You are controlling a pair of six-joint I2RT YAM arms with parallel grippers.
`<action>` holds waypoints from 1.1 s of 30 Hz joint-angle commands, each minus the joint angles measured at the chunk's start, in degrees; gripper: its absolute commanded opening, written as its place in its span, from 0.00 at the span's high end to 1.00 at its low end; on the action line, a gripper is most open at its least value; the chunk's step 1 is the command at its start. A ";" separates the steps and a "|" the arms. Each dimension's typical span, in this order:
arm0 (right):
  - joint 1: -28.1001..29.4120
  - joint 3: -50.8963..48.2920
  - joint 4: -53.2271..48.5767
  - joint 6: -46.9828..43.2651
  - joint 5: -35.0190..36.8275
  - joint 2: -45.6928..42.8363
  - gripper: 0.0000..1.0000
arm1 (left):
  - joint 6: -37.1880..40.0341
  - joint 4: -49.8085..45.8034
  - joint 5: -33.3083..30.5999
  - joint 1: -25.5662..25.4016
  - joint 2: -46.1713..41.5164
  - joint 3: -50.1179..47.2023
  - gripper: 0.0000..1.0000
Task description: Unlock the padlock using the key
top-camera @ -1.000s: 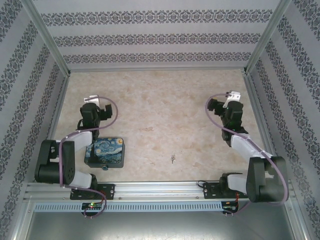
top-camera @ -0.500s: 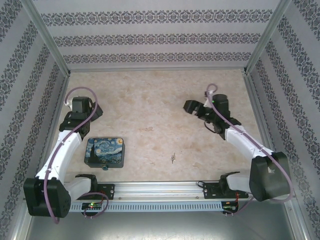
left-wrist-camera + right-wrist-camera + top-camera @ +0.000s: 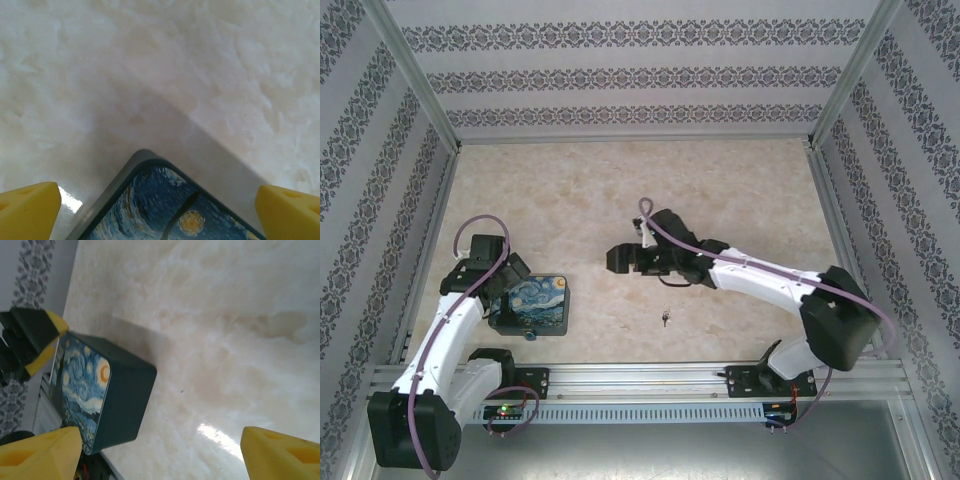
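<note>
One pale, marbled table [image 3: 620, 180] carries the scene, enclosed by three patterned walls: one at the back [image 3: 640, 70], one at the left [image 3: 360, 150] and one at the right [image 3: 920, 150]. Two arms rise from a metal rail [image 3: 640, 378] along the near edge, each trailing one purple cable. The left arm [image 3: 445, 330] reaches up its own side and bends over the far left corner of the box. The right arm [image 3: 760, 280] stretches across the table towards the centre. One dark box [image 3: 532, 305] with a blue-and-yellow painted lid lies flat in the near left part of the table. In the left wrist view, one corner of it [image 3: 150, 200] lies low between two yellow fingertips [image 3: 30, 205], so the left jaws are released, spread wide with nothing in them. In the right wrist view the box [image 3: 100, 390] lies to the left on bare table. A black finger of the left arm with a yellow tip [image 3: 50, 327] stands at its far corner. The right arm's two yellow fingertips [image 3: 280, 450] are also spread wide, so the right jaws are released and hold nothing above the table. One padlock [image 3: 530, 336], tiny and bluish, lies just beside the near edge of the box; whether it touches the box cannot be told. One key [image 3: 665, 319], a small grey sliver, lies on open table near the middle, nearer the rail than the right jaws and well apart from the box and the padlock.
</note>
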 commanded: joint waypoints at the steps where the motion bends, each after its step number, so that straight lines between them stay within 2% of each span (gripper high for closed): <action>1: 3.18 3.54 0.65 2.93 -1.26 4.21 0.20 | 0.81 -1.13 3.07 0.39 -1.11 -1.00 0.00; 7: 8.63 7.46 2.21 5.67 -1.42 10.39 0.27 | 0.40 1.98 8.12 0.30 -2.80 -3.06 0.00; 12: 10.64 9.40 3.02 7.34 -1.39 13.29 0.34 | -1.34 4.07 11.84 0.13 -3.05 -4.22 0.00; 16: 10.92 9.98 3.05 8.64 -0.89 15.16 0.43 | -3.16 5.80 14.11 -0.30 -3.70 -5.45 0.00; 20: 11.00 9.98 4.18 10.34 -1.46 16.72 0.47 | -3.78 6.48 15.12 -0.54 -4.63 -6.45 0.00; 27: 11.18 11.36 5.33 12.05 -2.24 19.20 0.50 | -4.80 7.94 17.36 -1.23 -6.03 -7.91 0.00; 33: 9.33 12.27 5.62 12.70 -2.36 20.31 0.62 | -6.44 10.09 18.95 -3.05 -5.28 -7.83 0.00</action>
